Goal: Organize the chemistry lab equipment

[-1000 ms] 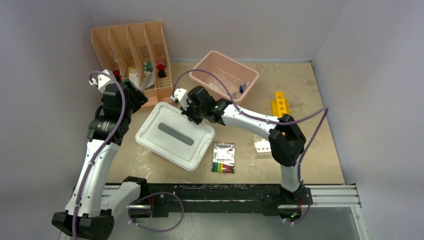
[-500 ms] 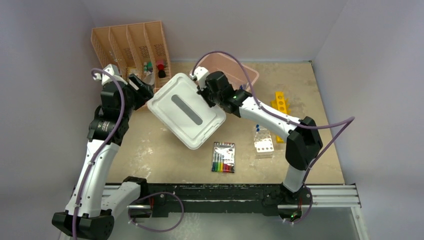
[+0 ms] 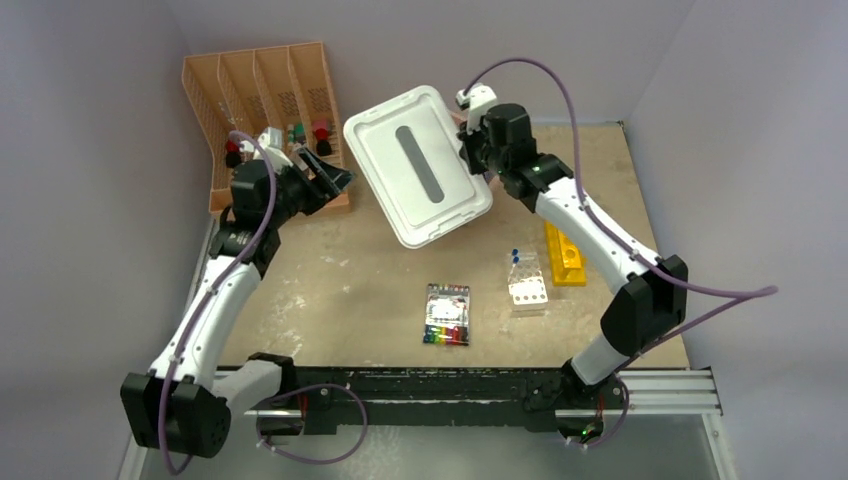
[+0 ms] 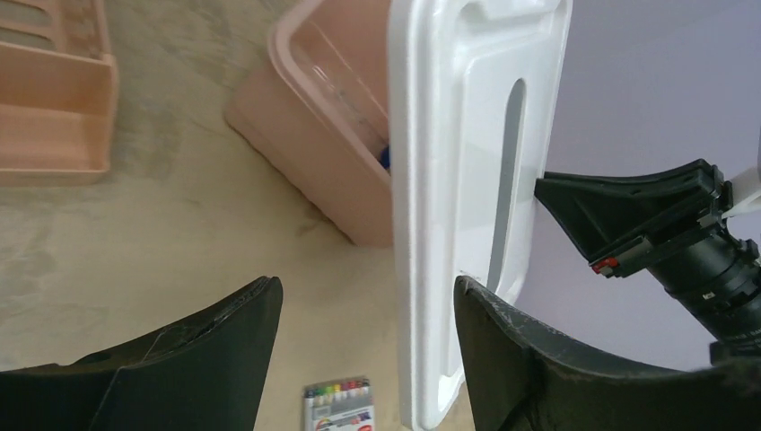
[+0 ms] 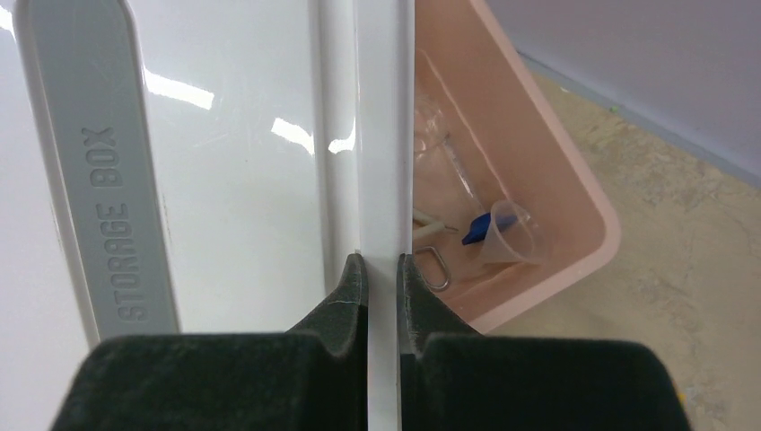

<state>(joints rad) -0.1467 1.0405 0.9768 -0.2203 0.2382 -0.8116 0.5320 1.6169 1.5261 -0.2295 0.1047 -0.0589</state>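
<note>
The right gripper (image 3: pixel 470 160) was clenched on the long rim of the white lid (image 3: pixel 418 178). In the right wrist view its two fingers (image 5: pixel 345 296) pinched that rim from either side. The lid hung off the table at the far centre, tilted, with its top face and grey strip marked "STORAGE BOX" (image 5: pixel 90 180) turned toward the near side. It covered most of the pink bin (image 5: pixel 556 189) behind it, and I could not tell whether the two touched.

Inside the bin lay small loose items – a clear funnel (image 5: pixel 507 233), a blue piece (image 5: pixel 477 229) touching it, a bent metal wire (image 5: pixel 435 267) and a thin glass rod (image 5: pixel 453 171).

The left gripper (image 3: pixel 335 180) hung released, its fingers spread wide and empty, just left of the lid and near the peach organiser (image 3: pixel 265 90) at the far left. From the left wrist, the lid's edge (image 4: pixel 422 224) stood between that gripper and the right one.

The clear tube rack (image 3: pixel 526 288) stood on the table right of centre, with blue-capped tubes (image 3: pixel 516 256) upright in it. A yellow rack (image 3: pixel 565 255) lay just beside it on the far right side. A pack of coloured markers (image 3: pixel 447 315) lay flat near the centre, to the left of the tube rack.
</note>
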